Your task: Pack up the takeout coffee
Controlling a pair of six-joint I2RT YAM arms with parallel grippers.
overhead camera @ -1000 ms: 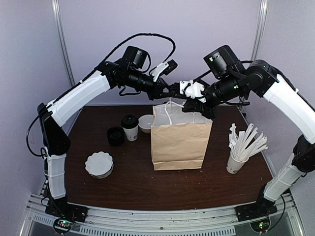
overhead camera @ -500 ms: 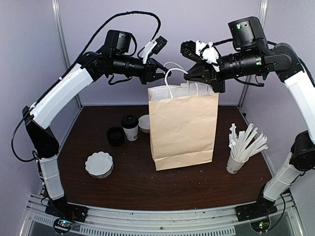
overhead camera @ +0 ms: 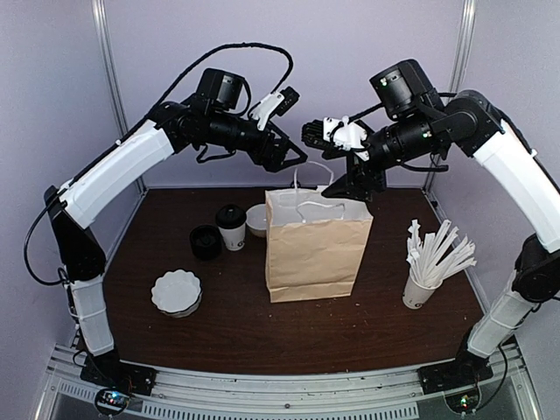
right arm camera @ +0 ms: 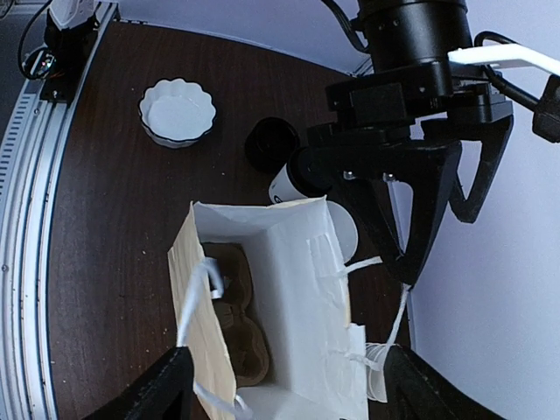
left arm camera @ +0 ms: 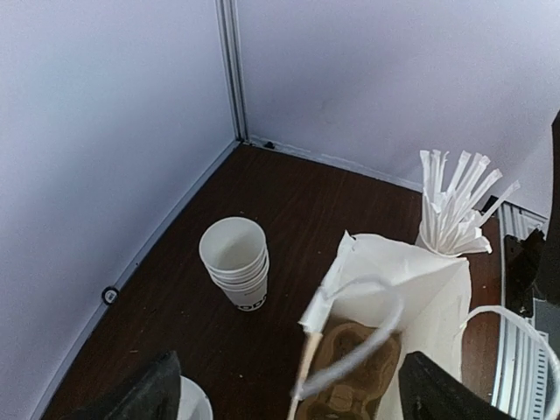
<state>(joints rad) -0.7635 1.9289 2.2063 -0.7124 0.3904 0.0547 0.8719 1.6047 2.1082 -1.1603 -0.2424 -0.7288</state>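
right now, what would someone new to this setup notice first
The tall brown paper bag stands open in the middle of the table, with the left gripper and right gripper both open just above its mouth. Next comes the cup bristling with white wrapped sticks to the bag's right. The black-lidded takeout coffee stands outside the bag on its left.

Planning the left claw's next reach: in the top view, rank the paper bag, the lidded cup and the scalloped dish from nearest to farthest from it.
1. The paper bag, just below the left claw.
2. The lidded cup, left of the bag.
3. The scalloped dish, front left.
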